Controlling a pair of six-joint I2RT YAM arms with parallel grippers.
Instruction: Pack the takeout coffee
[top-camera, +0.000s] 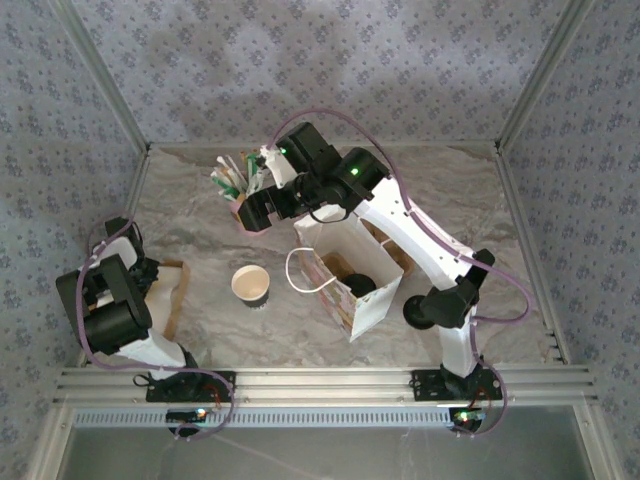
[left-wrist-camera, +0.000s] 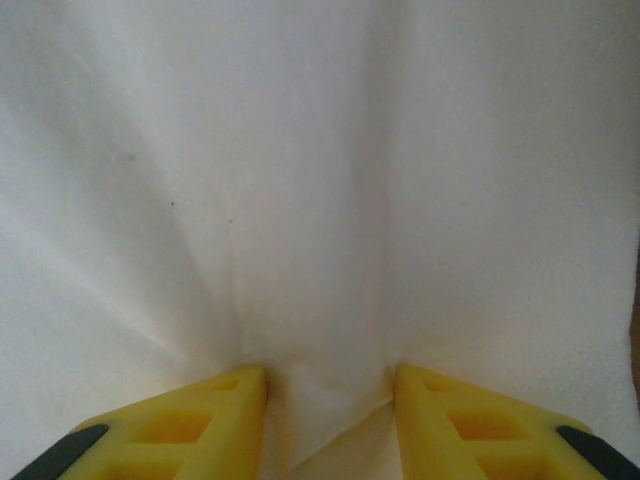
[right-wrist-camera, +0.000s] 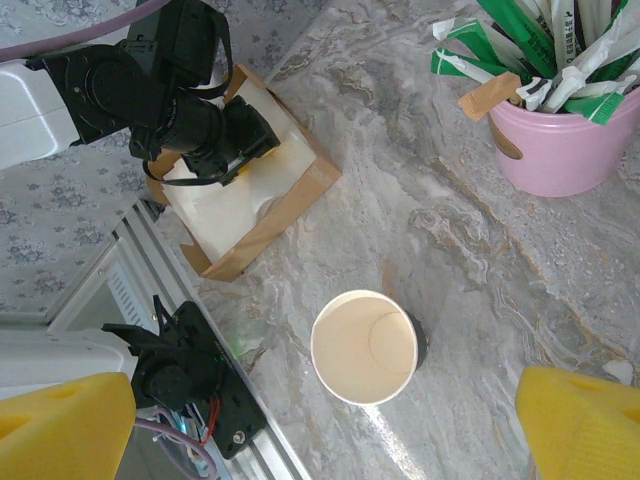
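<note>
Coffee cup (top-camera: 250, 284): upright, open-topped, no lid, left of centre in the overhead frame, standing on the worktop (top-camera: 480, 200). It is not in the bag. The paper bag (top-camera: 372, 300) stands just right of it with its mouth open and its handle loop toward the cup. Something dark sits inside, too shadowed to name.

Left of the cup, near the frame's left edge: a cardboard tray (right-wrist-camera: 285, 215) of napkins (left-wrist-camera: 320, 180). Your left tool (left-wrist-camera: 330, 395) is nose-down in it, jaws part-way in, with paper puckered up between the fingertips (left-wrist-camera: 235, 400). Whether that is a firm pinch, cannot tell.

Upper centre: a pink holder (right-wrist-camera: 560, 150) of sticks and sachets. Your right tool (right-wrist-camera: 320, 425) hangs high near it, jaws spread wide, nothing in them.

Step in hand, as I read it: fetching a napkin. Next calls for closing on one sheet only, lifting it straight up, then carrying it rightward to the bag mouth without clipping the cup.
</note>
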